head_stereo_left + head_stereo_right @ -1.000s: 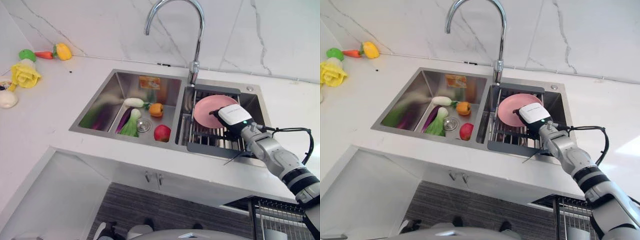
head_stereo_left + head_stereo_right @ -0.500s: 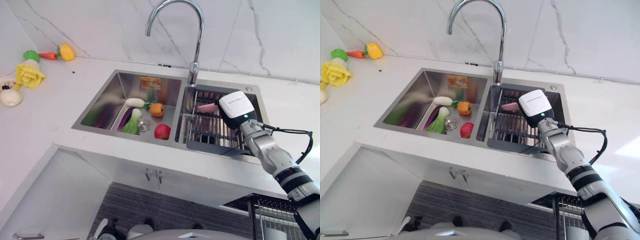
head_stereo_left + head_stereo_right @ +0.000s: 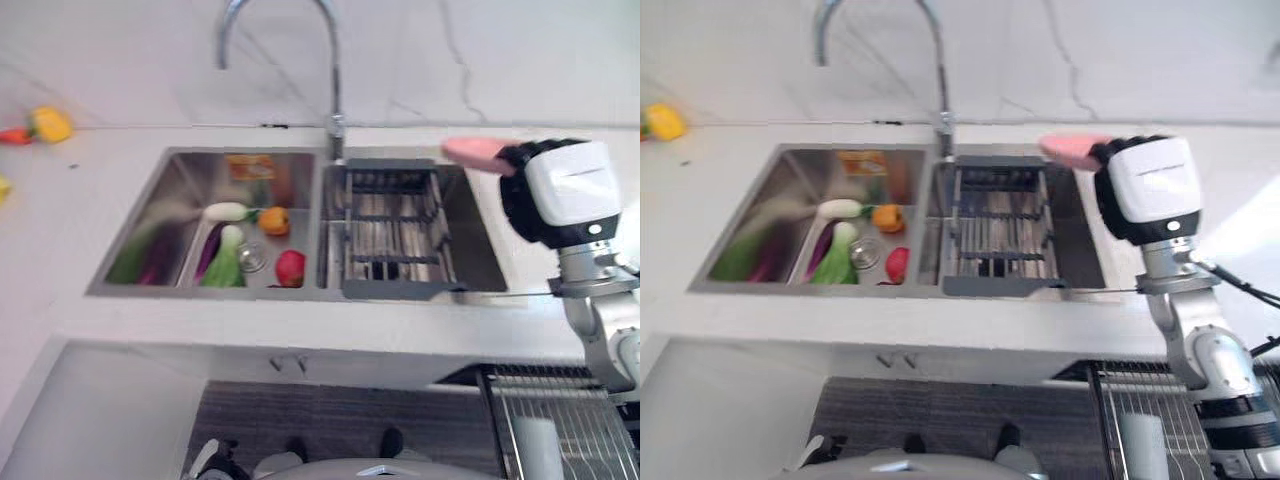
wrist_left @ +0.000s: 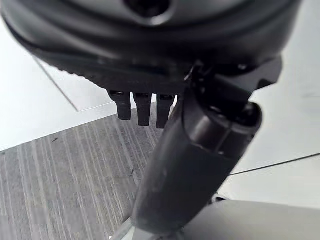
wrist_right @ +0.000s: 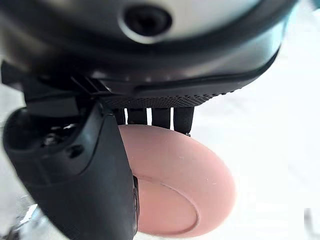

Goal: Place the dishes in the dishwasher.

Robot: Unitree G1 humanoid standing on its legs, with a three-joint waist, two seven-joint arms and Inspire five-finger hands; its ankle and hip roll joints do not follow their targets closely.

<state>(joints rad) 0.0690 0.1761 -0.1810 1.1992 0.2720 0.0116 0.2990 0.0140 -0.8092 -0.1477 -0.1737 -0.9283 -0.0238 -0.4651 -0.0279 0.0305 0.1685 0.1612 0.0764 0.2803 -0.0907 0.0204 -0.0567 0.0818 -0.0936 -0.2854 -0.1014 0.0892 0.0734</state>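
Pink plate [image 3: 475,152] has come up out of the sink rack [image 3: 392,232]; your right robot hand [image 5: 75,170] pinches it above the surface. Left robot hand [image 4: 190,165] hangs relaxed over the floor. Still to do: carry it to the dishwasher rack [image 3: 560,425].

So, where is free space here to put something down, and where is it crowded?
Free: the countertop left of the sink and the rack in the right basin. Crowded: the left basin, with vegetables around its drain. The right hand holds the pink plate above the counter.

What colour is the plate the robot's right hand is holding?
Pink. The plate, pinched in the right hand, shows best in the right wrist view.
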